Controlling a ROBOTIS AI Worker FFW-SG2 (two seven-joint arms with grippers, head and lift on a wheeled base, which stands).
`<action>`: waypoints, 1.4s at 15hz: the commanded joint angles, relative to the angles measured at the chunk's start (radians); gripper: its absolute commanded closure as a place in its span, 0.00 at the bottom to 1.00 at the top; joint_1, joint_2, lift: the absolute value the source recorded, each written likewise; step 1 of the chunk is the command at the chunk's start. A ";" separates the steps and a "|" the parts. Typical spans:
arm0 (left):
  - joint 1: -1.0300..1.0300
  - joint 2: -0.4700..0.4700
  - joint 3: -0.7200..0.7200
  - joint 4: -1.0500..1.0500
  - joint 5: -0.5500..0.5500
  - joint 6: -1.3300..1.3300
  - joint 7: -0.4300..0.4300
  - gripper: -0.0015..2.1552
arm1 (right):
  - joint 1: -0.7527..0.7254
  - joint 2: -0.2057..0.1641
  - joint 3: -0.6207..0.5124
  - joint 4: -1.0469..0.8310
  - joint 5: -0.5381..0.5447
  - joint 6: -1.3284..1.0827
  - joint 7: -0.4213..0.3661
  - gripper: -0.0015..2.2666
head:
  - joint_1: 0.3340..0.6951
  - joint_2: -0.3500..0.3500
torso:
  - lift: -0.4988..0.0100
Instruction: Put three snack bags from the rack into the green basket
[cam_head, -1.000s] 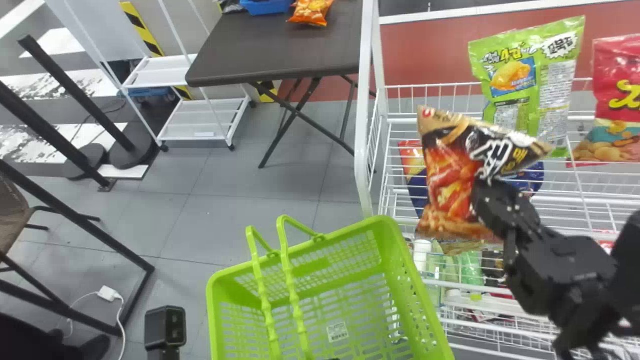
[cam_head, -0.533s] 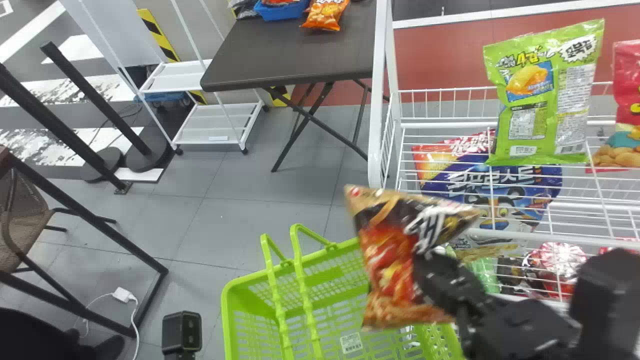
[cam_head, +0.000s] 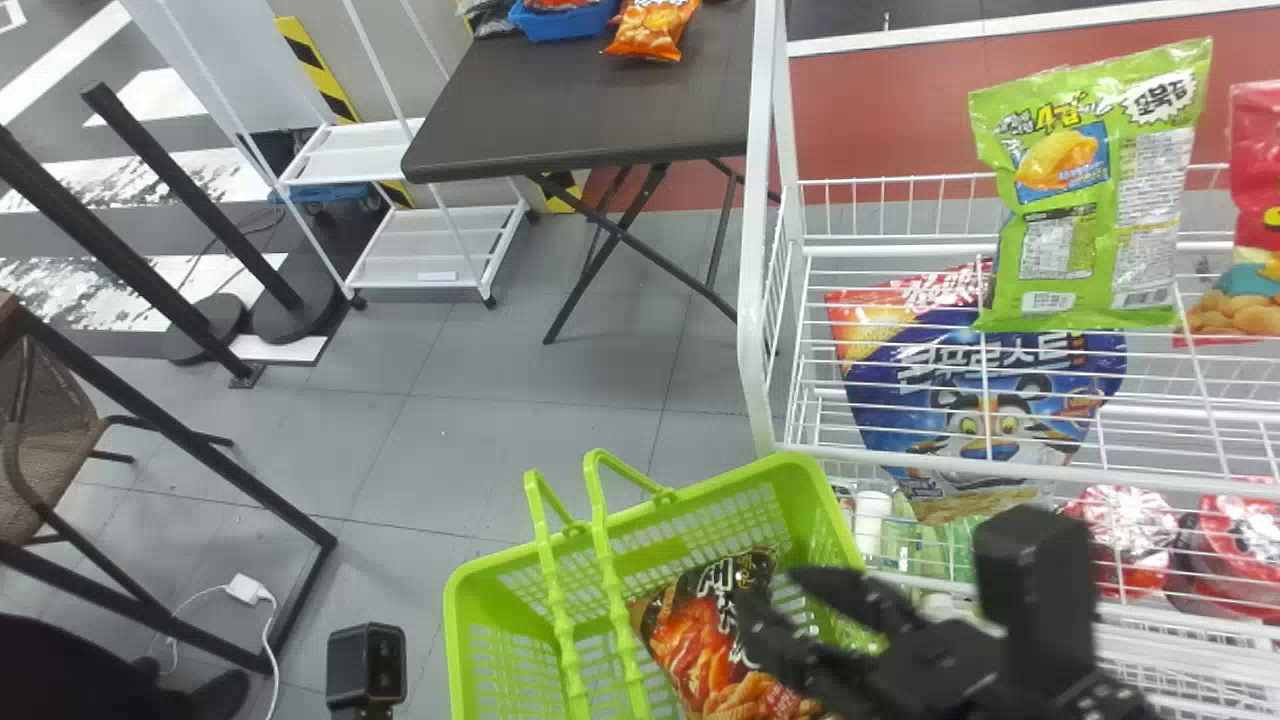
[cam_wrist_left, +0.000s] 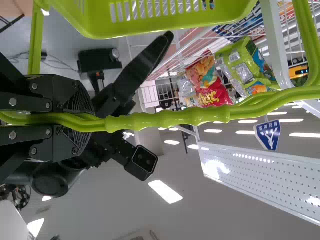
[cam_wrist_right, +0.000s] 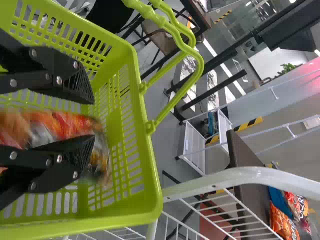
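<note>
In the head view my right gripper (cam_head: 772, 592) reaches into the green basket (cam_head: 462, 610), beside a brown and orange snack bag (cam_head: 700, 640) tilted inside it. My right gripper (cam_wrist_right: 92, 117) has its fingers spread in the right wrist view, the blurred snack bag (cam_wrist_right: 60, 125) between and beyond them. My left gripper (cam_wrist_left: 75, 122) is closed around the basket handle (cam_wrist_left: 165, 119) in the left wrist view. On the white rack (cam_head: 755, 300) stand a green bag (cam_head: 1085, 190), a red bag (cam_head: 1258, 225) and, lower, a blue bag (cam_head: 985, 390).
The rack's side post rises close to the basket's far right corner. Beyond are a dark folding table (cam_head: 590, 110) bearing an orange bag (cam_head: 650, 28) and a blue bin (cam_head: 565, 22), and a white cart (cam_head: 420, 255). Black posts (cam_head: 190, 195) stand at the left.
My right gripper has carried the brown and orange bag from in front of the rack, left and down into the basket, and its fingers have opened. The head view has shifted slightly.
</note>
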 joint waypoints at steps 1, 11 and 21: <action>0.001 -0.006 -0.001 0.000 0.000 0.002 -0.010 1.00 | -0.011 0.011 -0.156 -0.002 -0.007 -0.117 0.007 0.03 | 1.00 1.00 | 0.98; -0.019 -0.006 -0.027 0.000 -0.003 0.002 -0.010 1.00 | -0.472 0.056 -0.366 0.561 0.111 -0.427 -0.014 0.03 | 1.00 0.53 | 0.98; -0.016 -0.006 -0.038 0.003 -0.003 0.008 -0.010 1.00 | -0.607 0.080 -0.315 0.756 0.119 -0.331 0.018 1.00 | 1.00 0.56 | 0.98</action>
